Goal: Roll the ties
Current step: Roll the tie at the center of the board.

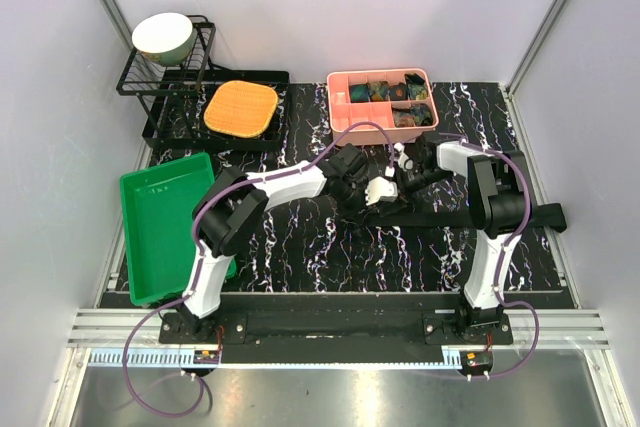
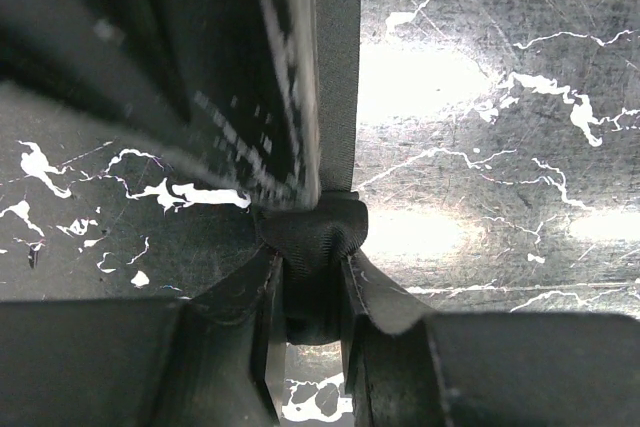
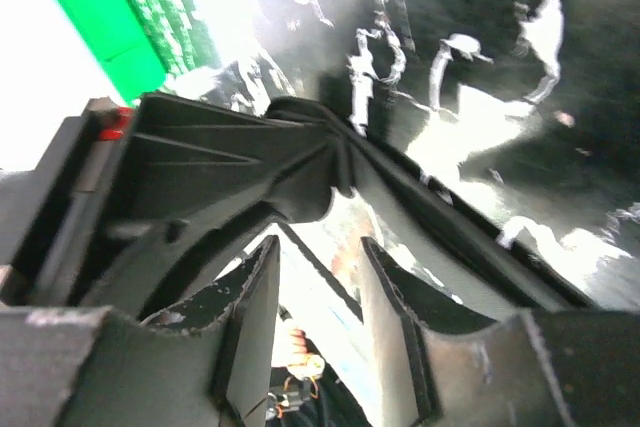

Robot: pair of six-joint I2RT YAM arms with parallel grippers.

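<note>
A black tie (image 1: 480,215) lies stretched across the marbled table from the middle to the right edge. In the left wrist view my left gripper (image 2: 312,259) is shut on a bunched end of the tie (image 2: 310,232), and its strap runs away up the frame. From above, the left gripper (image 1: 384,197) meets the right gripper (image 1: 402,175) at the tie's left end. My right gripper (image 3: 318,259) stands open with nothing between its fingers. A dark fold of the tie (image 3: 420,197) lies just beyond its tips.
A pink tray (image 1: 338,107) at the back holds several rolled patterned ties. A green bin (image 1: 150,247) sits at the left. Behind it stand a black dish rack (image 1: 140,82) with a bowl (image 1: 163,35), and an orange mat (image 1: 241,109).
</note>
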